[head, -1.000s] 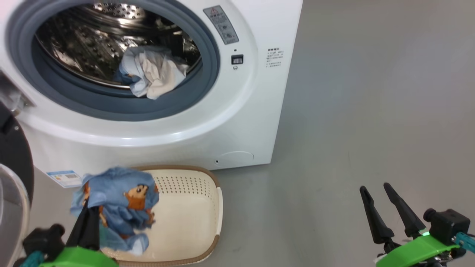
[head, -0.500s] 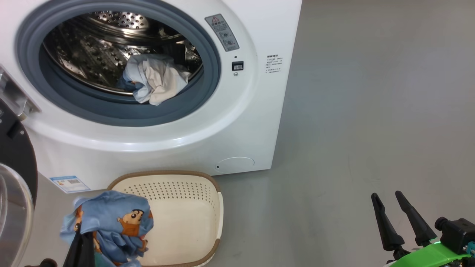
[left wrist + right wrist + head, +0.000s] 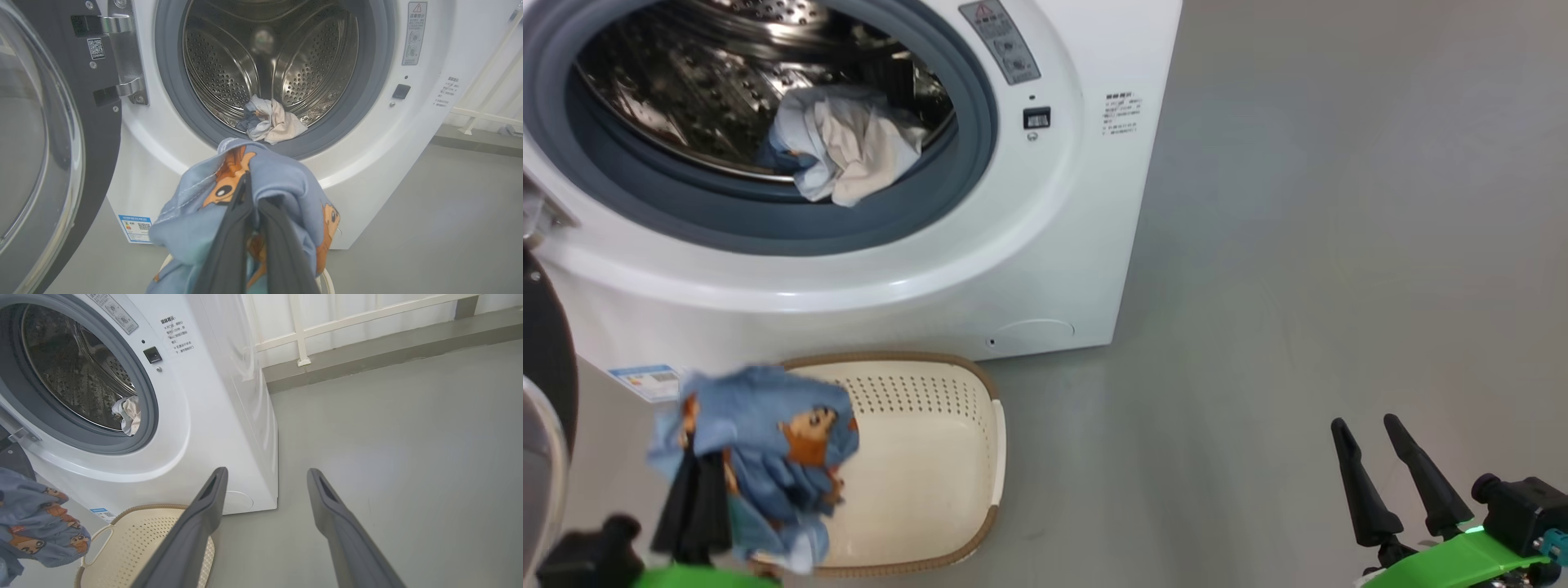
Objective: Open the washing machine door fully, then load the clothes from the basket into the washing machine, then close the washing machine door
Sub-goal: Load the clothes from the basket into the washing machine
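your left claw [image 3: 252, 196] is pressed together on a light blue garment [image 3: 282, 175] printed with orange-brown cartoon figures. the cloth is bunched around the tips of both dark fingers [image 3: 229, 245], and the left tip shows on top of it. in the head view you see that garment hanging over the left end of the basket [image 3: 931, 400]. you can't tell whether its lowest fold touches the brown rim. the basket sits on the grey floor [image 3: 1339, 245] right in front of the washing machine [image 3: 1054, 245], just below the round flap [image 3: 1033, 335] and near the blue label sticker [image 3: 645, 381].

the washing machine door [image 3: 98, 143] stands swung wide on its hinge [image 3: 122, 53] at the left, and its glass porthole [image 3: 32, 143] bulges close to your left wrist camera. a grey gasket [image 3: 768, 229] rings the steel drum [image 3: 310, 69]. a crumpled white and pale blue piece [image 3: 841, 155] lies at the drum's front lip, partly resting on the gasket.

your right claw [image 3: 1365, 425] is spread wide, its two fingers apart over the floor. it hangs to the right of the machine, well apart from the basket and the door.
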